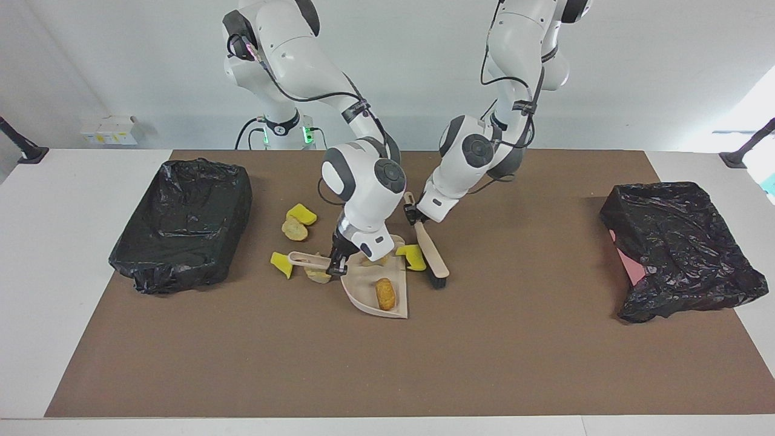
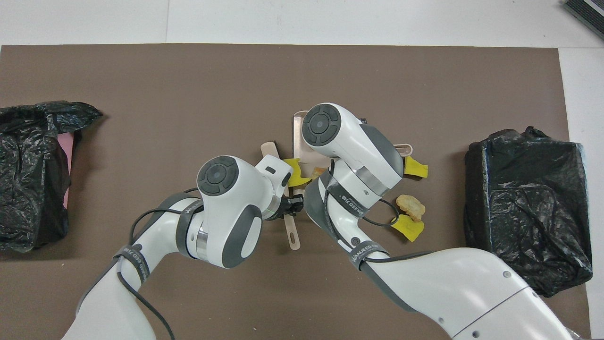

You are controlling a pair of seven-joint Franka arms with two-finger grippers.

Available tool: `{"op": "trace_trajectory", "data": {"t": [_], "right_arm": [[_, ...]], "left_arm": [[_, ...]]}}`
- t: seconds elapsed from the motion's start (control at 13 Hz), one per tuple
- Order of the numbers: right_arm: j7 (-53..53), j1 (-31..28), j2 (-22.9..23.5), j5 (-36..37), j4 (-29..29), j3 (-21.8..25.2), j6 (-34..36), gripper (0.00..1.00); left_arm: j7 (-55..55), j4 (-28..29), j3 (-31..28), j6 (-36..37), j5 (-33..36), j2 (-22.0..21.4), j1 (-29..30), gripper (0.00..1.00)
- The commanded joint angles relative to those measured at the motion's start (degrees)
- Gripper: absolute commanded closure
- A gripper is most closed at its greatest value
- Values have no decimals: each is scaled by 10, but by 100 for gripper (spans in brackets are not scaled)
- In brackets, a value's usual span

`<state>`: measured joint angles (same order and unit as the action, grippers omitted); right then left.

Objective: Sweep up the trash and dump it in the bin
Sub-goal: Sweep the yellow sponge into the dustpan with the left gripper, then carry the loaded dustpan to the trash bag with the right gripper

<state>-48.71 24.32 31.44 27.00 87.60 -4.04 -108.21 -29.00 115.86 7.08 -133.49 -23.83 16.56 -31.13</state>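
Seven pieces of trash can be counted, clustered just left of centre in the facing view: three bright yellow sponge-like wedges and four tan to orange-brown bread-like lumps. One yellow wedge (image 1: 413, 256) lies at the open mouth of the dustpan (image 1: 370, 293), touching the bristle end of the brush (image 1: 431, 249); an orange-brown lump (image 1: 385, 293) lies in the pan's tray, and a tan lump (image 1: 374, 261) sits in the pan, half hidden under the right wrist. Left of the pan in that view, another tan lump (image 1: 317, 275) lies under the pan's handle, a wedge (image 1: 281, 263) just past the handle's tip, and higher up a wedge (image 1: 301, 213) touches a round tan lump (image 1: 294, 228). There is one beige dustpan and one beige-handled brush with dark bristles. The right gripper (image 1: 336, 264) is clamped on the dustpan's handle; the left gripper (image 1: 414, 213) is clamped on the brush's handle, with the brush slanting down to the brown mat (image 1: 387, 363). Two bins lined with black bags stand at the frame's sides: one bin (image 1: 181, 221) at centre left, the other bin (image 1: 678, 248) at centre right, crumpled with pink showing.
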Motion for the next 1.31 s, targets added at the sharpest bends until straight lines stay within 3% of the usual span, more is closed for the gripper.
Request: {"op": "trace_trajectory", "data": {"t": [0.0, 0.15, 0.31, 0.54, 0.69, 0.85, 1.0, 1.23], "right_arm": [[-13, -11, 0, -8, 10, -4, -20, 100], [-14, -11, 0, -8, 10, -4, -21, 100], [-13, -13, 0, -9, 10, -4, -23, 100], [-5, -15, -1, -11, 9, -4, -24, 100], [1, -25, -3, -29, 6, -4, -24, 100], [0, -49, -15, -83, 6, -4, -52, 100], [-13, -67, -44, -89, 10, -4, -46, 100], [-41, -117, -118, -91, 59, -4, -44, 100]], "left_arm": [[46, -40, 14, -16, -48, 30, 5, 100], [57, -42, 7, -8, -62, 27, 17, 100], [71, -46, 7, 47, -61, 12, 67, 100], [71, -37, 4, 143, -60, -36, 113, 100], [54, -15, 2, 188, -31, -65, 112, 100], [13, 28, 4, 197, 21, -95, 84, 100], [-33, 95, 3, 181, 47, -141, 26, 100], [-94, 200, 5, 125, 61, -207, -43, 100]]}}
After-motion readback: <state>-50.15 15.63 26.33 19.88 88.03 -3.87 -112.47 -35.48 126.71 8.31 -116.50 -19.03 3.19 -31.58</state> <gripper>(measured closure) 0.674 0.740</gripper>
